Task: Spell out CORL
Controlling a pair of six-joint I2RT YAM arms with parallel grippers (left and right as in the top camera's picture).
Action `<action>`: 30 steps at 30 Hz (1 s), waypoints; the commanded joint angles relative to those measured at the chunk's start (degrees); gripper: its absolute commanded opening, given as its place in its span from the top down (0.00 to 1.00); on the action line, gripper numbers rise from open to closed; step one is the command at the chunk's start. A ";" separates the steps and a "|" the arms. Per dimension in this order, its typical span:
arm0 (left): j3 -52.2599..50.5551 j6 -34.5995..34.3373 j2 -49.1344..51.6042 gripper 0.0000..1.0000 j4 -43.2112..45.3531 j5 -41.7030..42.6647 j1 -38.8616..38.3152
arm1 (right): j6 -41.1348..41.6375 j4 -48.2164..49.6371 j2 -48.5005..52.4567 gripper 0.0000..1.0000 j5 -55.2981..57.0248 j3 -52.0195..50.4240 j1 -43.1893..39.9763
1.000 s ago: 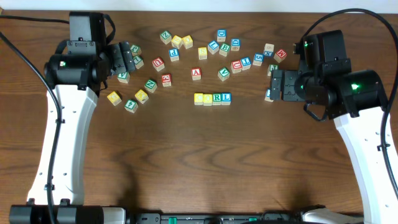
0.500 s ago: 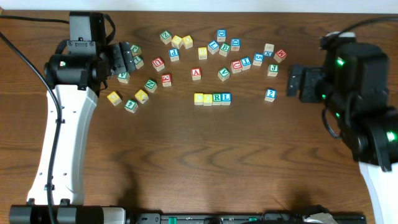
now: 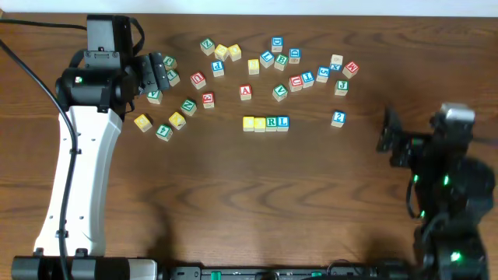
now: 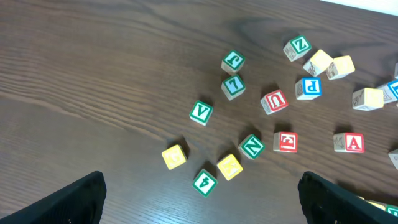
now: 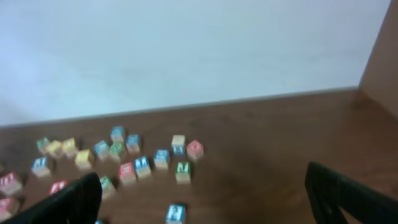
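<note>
Row of four blocks [image 3: 265, 123] lies well to the left of the right claw [image 3: 389, 132], with the blue 2 block [image 3: 338, 118] between them. We read R and L at the row's right end; the letters on the two yellow blocks are too small to tell.

Right claw: fingers spread wide in its wrist view, nothing held. Left claw [image 3: 159, 71]: likewise wide and empty, loose blocks [image 4: 234, 86] just ahead of it, the row well off to its right.

We judge the word laid and the step a pull-back. To do it well:
- Lift clear before swinging.
- Pass no finger over the 2 block.
- Leave the row unnudged.
- Confirm the yellow letters.
</note>
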 commanded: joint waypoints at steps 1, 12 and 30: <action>-0.85 0.17 0.46 0.02 0.00 -0.55 0.39 | -1.53 4.39 -8.72 0.01 -3.61 -10.12 -2.12; -0.85 0.20 0.46 0.03 0.00 -0.55 0.39 | -1.51 13.53 -28.65 0.01 -3.72 -33.24 -2.80; -0.85 0.17 0.46 0.03 0.00 -0.55 0.39 | -1.31 11.39 -34.23 0.01 -3.67 -39.58 -2.69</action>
